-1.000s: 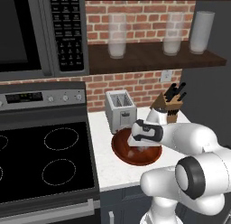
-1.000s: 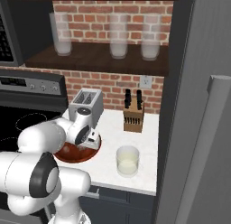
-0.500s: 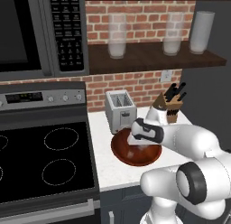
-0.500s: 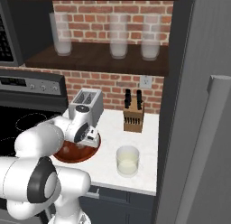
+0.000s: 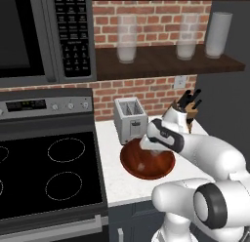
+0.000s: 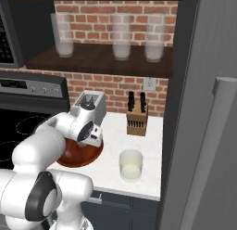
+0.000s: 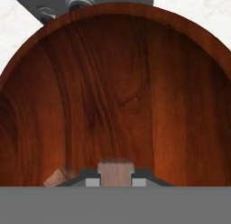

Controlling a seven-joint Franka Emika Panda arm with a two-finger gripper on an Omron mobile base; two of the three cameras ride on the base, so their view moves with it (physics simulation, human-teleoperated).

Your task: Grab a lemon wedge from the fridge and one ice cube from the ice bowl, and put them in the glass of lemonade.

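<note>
Reddish-brown glossy wooden ice bowl (image 7: 135, 83) as reference: gripper (image 7: 116, 175) now lifted slightly above its floor, jaws pinched tight on small pale translucent ice cube (image 7: 116, 172). Second cube (image 7: 57, 177) left beside. Pick looks done; next, short clear lemonade glass (image 6: 131, 165) right of bowl.

Toaster (image 5: 130, 120) crowds the ice bowl (image 5: 131, 167) behind (touching, nearly); counter (image 6: 113, 142) rightward lies open.
</note>
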